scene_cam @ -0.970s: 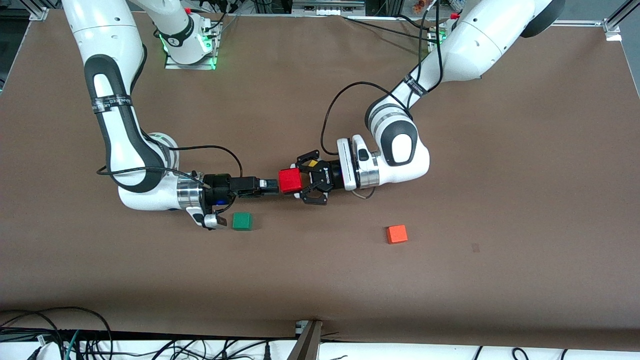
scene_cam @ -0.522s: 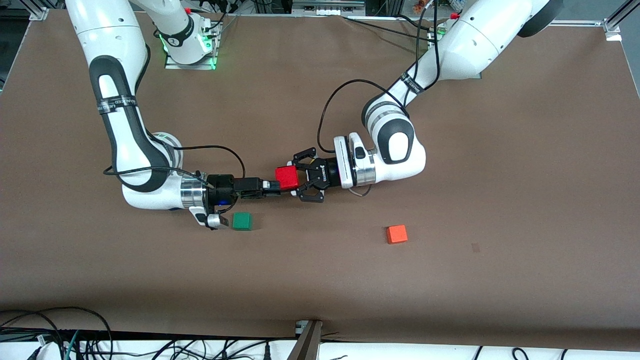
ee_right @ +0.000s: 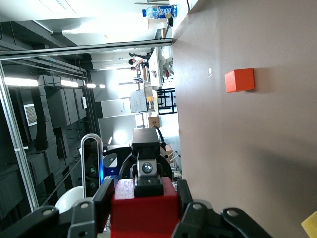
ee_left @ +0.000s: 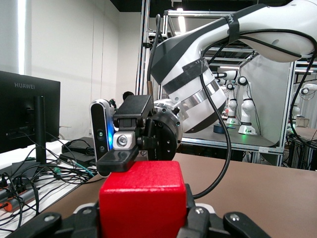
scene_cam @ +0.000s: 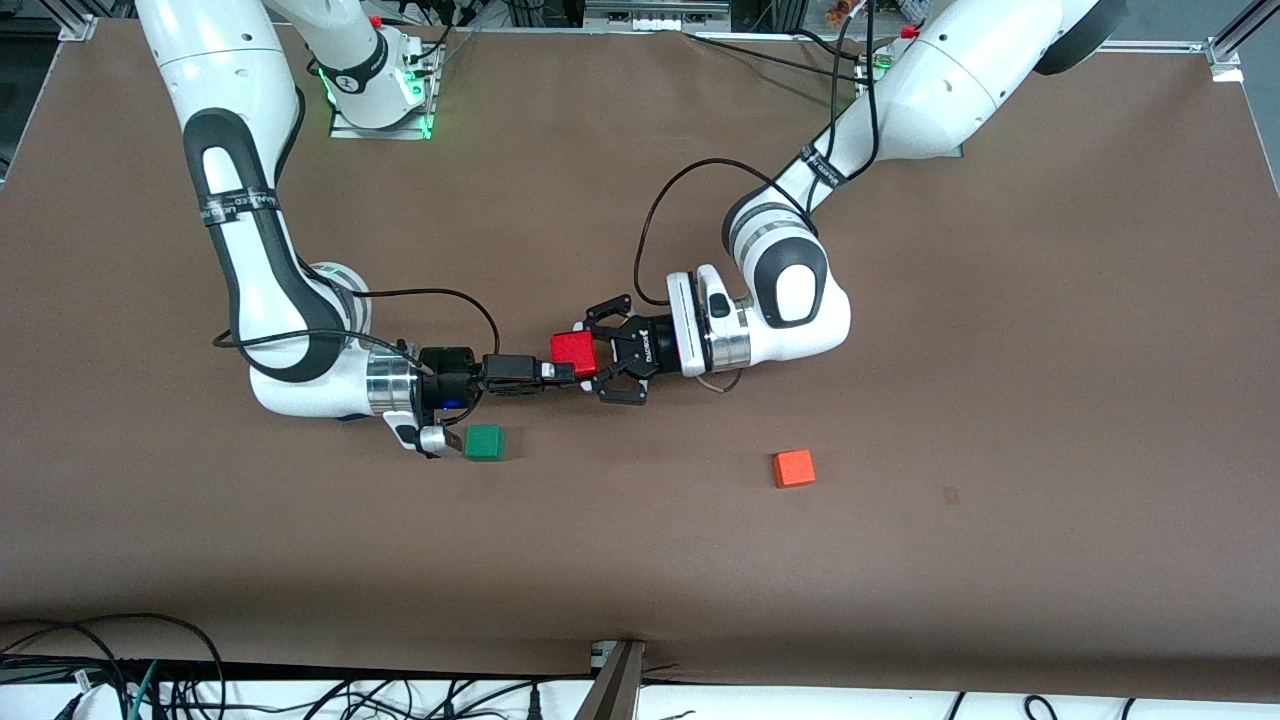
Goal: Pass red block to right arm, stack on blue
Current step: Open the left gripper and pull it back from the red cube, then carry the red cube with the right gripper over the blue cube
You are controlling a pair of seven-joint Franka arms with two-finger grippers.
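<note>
My left gripper (scene_cam: 592, 360) is shut on the red block (scene_cam: 573, 353) and holds it sideways, high over the middle of the table. The block fills the foreground of the left wrist view (ee_left: 142, 198) and the right wrist view (ee_right: 143, 213). My right gripper (scene_cam: 562, 371) reaches in from the right arm's end, with its jaws shut on the block. One of its fingers (ee_left: 119, 158) lies over the block's top face. The blue cube shows in no view.
A green cube (scene_cam: 484, 442) lies on the brown table (scene_cam: 900, 560) just under the right wrist, nearer the front camera. An orange-red cube (scene_cam: 793, 468) lies toward the left arm's end and also shows in the right wrist view (ee_right: 239, 80). Cables hang along the table's front edge.
The left gripper carried the red block a little toward the right arm, then held still. The right gripper slid forward until its jaws came around the block.
</note>
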